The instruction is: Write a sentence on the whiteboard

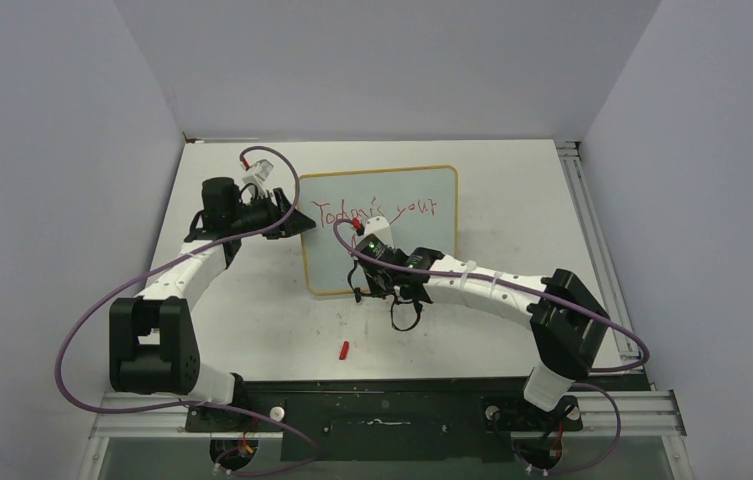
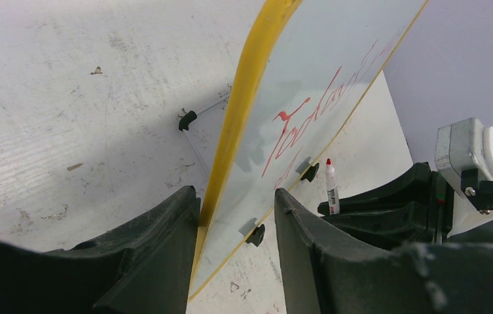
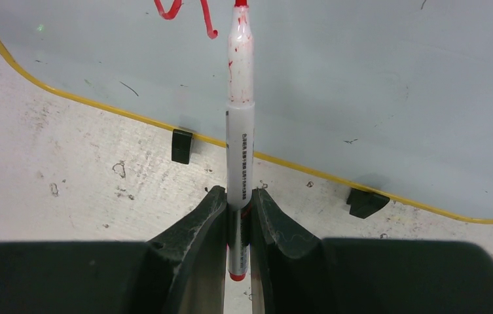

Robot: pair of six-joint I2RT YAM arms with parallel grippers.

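Note:
The whiteboard [image 1: 407,250], pale with a thin yellow frame, stands tilted on black clip feet [image 3: 181,145] at mid-table. The sentence [image 1: 377,211] in red reads about "Today's your" along its top; anything below that is hidden by my right arm. My left gripper [image 1: 292,218] is part open around the board's left edge, the frame [image 2: 243,111] between its fingers [image 2: 165,248]. My right gripper [image 1: 377,262] is shut on a white red-inked marker [image 3: 239,131], whose tip is just off the board surface [image 3: 361,78] beside red strokes [image 3: 184,10]. The marker also shows in the left wrist view [image 2: 330,186].
A small red marker cap [image 1: 345,350] lies on the white table in front of the board. Grey walls close in on three sides. A metal rail [image 1: 592,240] runs along the table's right edge. Purple cables loop from both arms.

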